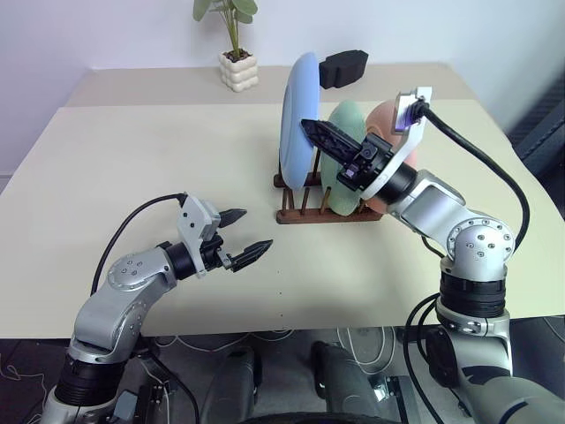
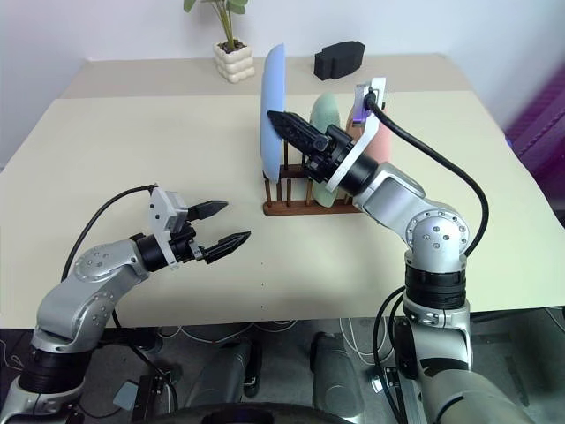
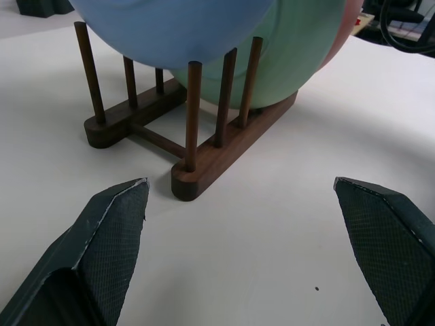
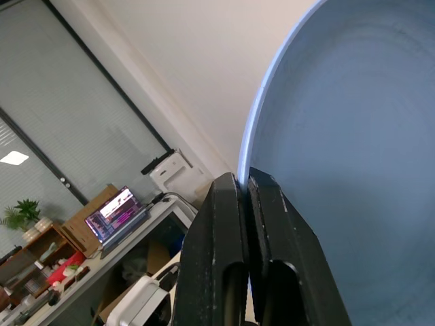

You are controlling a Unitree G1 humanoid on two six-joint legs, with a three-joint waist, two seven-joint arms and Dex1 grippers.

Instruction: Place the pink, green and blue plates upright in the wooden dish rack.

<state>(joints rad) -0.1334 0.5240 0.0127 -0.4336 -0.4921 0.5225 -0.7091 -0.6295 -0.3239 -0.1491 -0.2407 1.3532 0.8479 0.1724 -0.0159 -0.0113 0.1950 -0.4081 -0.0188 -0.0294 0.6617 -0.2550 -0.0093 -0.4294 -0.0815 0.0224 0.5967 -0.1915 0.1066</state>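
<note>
Right wrist view: right gripper (image 4: 246,178) clenched on blue plate (image 1: 298,115) rim; seat it fully between wooden dish rack (image 1: 300,212) pegs before releasing.

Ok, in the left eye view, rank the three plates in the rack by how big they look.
Largest to smallest:
1. blue plate
2. green plate
3. pink plate
The right gripper and its arm cover much of green and pink, so their order is unsure.

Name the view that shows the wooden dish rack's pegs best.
The left wrist view: the wooden dish rack is close, its pegs and both base bars distinct. Both eye views show it farther off, partly behind the plates.
</note>
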